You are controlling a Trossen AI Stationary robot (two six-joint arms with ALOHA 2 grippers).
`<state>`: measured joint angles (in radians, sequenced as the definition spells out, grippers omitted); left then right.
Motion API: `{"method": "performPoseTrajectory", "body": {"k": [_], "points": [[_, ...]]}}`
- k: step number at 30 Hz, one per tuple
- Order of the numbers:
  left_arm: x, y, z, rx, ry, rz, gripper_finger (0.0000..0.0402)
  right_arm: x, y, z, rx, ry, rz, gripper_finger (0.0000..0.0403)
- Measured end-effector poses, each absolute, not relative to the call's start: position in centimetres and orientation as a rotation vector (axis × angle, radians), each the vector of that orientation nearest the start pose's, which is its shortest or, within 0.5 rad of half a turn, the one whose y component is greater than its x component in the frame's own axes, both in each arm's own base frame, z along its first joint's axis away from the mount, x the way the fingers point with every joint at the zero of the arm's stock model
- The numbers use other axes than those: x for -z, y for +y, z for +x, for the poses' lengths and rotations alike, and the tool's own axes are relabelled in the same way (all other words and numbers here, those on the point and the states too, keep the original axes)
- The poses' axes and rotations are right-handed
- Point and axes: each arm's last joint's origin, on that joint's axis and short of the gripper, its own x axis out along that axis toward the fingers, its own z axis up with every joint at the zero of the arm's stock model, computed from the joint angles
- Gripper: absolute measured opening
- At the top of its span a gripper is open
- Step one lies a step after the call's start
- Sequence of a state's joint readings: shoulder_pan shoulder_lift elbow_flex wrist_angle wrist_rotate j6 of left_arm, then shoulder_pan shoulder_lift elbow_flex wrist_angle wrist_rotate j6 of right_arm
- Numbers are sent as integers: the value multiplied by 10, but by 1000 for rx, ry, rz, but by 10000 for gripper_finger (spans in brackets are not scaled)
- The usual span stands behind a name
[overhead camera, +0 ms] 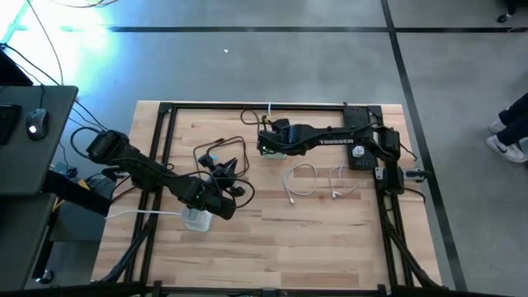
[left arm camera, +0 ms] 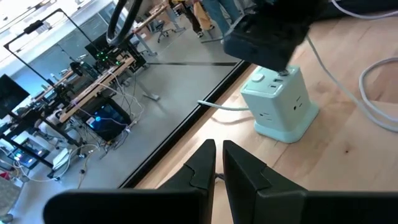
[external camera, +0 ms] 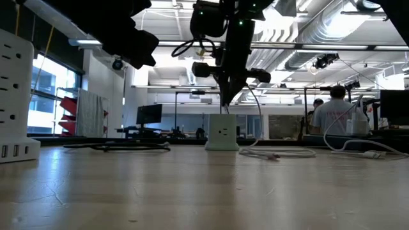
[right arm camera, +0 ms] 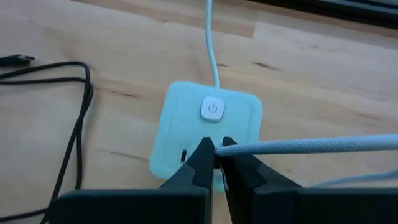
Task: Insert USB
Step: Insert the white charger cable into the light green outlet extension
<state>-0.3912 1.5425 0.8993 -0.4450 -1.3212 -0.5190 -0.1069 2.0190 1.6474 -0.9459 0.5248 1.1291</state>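
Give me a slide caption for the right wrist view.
Right gripper holds white cable over power cube.

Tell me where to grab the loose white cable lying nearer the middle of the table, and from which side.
Probably the plug end of that white cable, taken from straight above with the claw closing across its narrow sides. It looks like the only stiff part and lies flat on the table with bare wood around it. The looped cord would likely just bend and slip.
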Motion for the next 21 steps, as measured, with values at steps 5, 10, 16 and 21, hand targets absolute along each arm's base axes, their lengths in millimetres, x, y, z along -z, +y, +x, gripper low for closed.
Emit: {"method": "performPoseTrajectory", "body": {"k": [5, 10, 16, 21], "points": [[-202, -81, 269, -968, 485, 384, 9, -218, -45, 402, 1213, 809, 609, 0], [-202, -81, 269, -968, 485, 385, 9, -218, -45, 403, 1242, 767, 567, 0], [-202, -81, 269, -969, 484, 385, 9, -220, -48, 405, 1285, 678, 525, 0], [-202, -81, 269, -970, 484, 386, 9, -216, -44, 404, 1306, 632, 522, 0]]}}
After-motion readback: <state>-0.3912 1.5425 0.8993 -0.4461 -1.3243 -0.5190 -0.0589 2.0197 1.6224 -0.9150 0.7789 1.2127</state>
